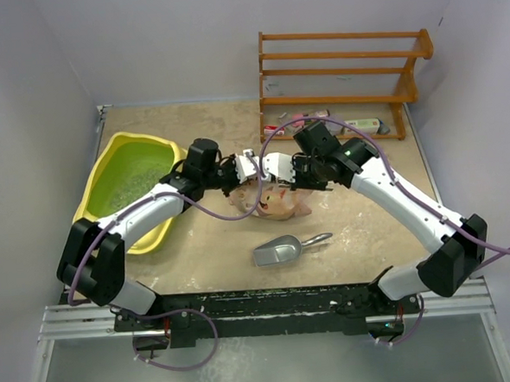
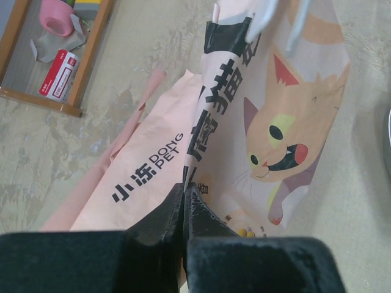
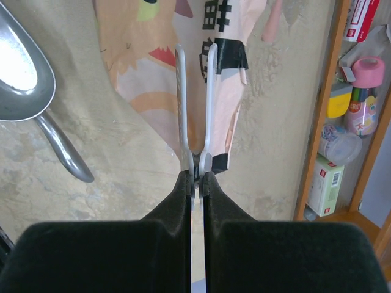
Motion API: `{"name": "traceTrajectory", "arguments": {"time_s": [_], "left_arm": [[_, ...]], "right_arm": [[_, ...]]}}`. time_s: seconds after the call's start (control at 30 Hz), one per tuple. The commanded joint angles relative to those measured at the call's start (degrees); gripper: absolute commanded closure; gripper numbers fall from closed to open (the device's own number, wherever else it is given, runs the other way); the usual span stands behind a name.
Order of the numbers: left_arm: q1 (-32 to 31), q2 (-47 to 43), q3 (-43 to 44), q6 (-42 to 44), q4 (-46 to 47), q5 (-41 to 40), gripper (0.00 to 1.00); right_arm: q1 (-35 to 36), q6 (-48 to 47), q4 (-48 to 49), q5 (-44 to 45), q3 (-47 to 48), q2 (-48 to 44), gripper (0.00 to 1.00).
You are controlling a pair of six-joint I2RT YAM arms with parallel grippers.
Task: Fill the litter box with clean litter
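Left gripper [image 2: 184,195] is clamping a peach-pink cat-print bag [image 2: 287,110]; I'm seeing right gripper [image 3: 194,177] pinching a white two-bladed tool [image 3: 181,104]. Yellow oval plastic litter box [image 1: 97,182] is sitting far left, holding pale green granules [image 1: 137,176].

Scoop [image 3: 21,67] in frame; bag [image 1: 282,208], litter box [image 1: 89,194] pt. hidden

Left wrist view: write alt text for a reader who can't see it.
The left tool, shut, pinches the edge of a peach-pink bag printed with a cartoon cat and black Chinese text. A wooden rack holding small items sits upper left on the sandy table.
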Motion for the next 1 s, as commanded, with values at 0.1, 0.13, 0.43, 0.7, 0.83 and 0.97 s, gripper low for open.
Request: {"name": "traceTrajectory", "arguments": {"time_s": [0.1,0.13,0.43,0.7,0.83,0.97], "left_arm": [[0.0,-6.2,-3.3,2.3,3.9,2.8,1.00],[0.0,-6.7,-3.6,2.3,4.0,3.3,1.00],[-0.2,-10.4,-5.4,0.9,5.8,5.0,1.00],[-0.8,-10.5,-5.6,0.1,6.8,4.9,1.00],[-0.9,-10.5,-5.6,-0.2,7.1,4.9,1.00],[-1.2,-10.8,-5.6,-0.3,7.3,5.0,1.00]], "right_arm": [[-1.5,-0.6,6.1,-0.8,-1.3,-2.8,1.00],[-1.7,-0.9,6.2,-0.4,-1.3,-3.0,1.00],[-2.0,-1.8,5.3,-3.5,-0.8,-3.3,1.00],[-2.0,-2.8,7.7,-4.8,-3.3,-2.5,1.00],[-1.9,-3.4,11.5,-7.9,-5.7,-2.7,1.00],[-1.9,-4.8,12.8,-9.4,-6.9,-2.4,1.00]]}}
